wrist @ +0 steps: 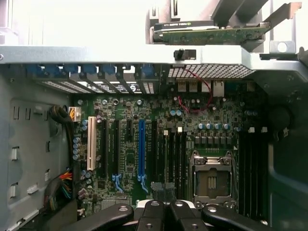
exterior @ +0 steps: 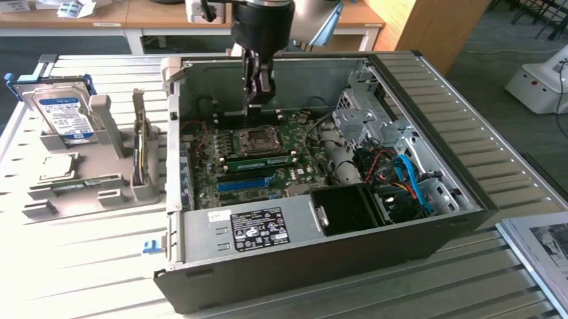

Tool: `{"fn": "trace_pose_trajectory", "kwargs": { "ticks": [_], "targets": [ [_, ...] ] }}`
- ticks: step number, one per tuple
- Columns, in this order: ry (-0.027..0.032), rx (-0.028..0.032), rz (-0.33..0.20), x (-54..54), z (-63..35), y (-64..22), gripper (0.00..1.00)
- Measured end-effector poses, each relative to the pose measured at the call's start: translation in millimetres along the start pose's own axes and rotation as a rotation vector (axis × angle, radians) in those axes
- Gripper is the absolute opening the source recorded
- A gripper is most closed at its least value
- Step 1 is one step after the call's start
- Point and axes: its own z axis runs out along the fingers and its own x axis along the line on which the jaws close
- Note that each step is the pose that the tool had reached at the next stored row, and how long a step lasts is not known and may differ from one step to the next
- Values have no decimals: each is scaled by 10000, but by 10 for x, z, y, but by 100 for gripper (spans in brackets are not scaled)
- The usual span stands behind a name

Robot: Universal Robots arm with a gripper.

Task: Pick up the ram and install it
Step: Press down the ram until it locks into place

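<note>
- A pale slatted table (exterior: pixel 89 266) carried the work, with desks and dark floor behind it in the exterior view.
- An open computer case (exterior: pixel 293 266) lay on its side at the middle of the table. A grey parts holder (exterior: pixel 116 193) stood at its 9 o'clock.
- Hard to make out: the ram (exterior: pixel 76 186) was small and dim, a thin green strip lying flat in a groove near the holder's 6 o'clock edge. Its chips and label could not be read.
- A second green stick (exterior: pixel 257 160) stood seated in a slot on the motherboard (exterior: pixel 222 189), just at 6 o'clock of the bare processor socket (exterior: pixel 260 139). Dark chips ran along its face.
- In the holder, a blue-labelled hard drive (exterior: pixel 62 113) stood at 12 o'clock. A square processor chip (exterior: pixel 53 166) lay just above the ram, and a card (exterior: pixel 140 143) stood on edge at 3 o'clock.
- The gripper (exterior: pixel 257 100) hung inside the case over the motherboard's 12 o'clock end, well apart from the ram. The arm above it was cut off by the picture's edge.
- In the wrist view the black fingers (wrist: pixel 153 211) sat pressed together with nothing between them, their tips in view.
</note>
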Motion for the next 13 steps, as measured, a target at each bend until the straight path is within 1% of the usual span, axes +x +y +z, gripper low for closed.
{"fn": "trace_pose_trajectory", "kwargs": {
  "ticks": [10, 13],
  "targets": [
    [1, -3, -1, -3, -10, -218, 10],
    [0, -2, 0, -2, -11, -238, 10]
  ]
}}
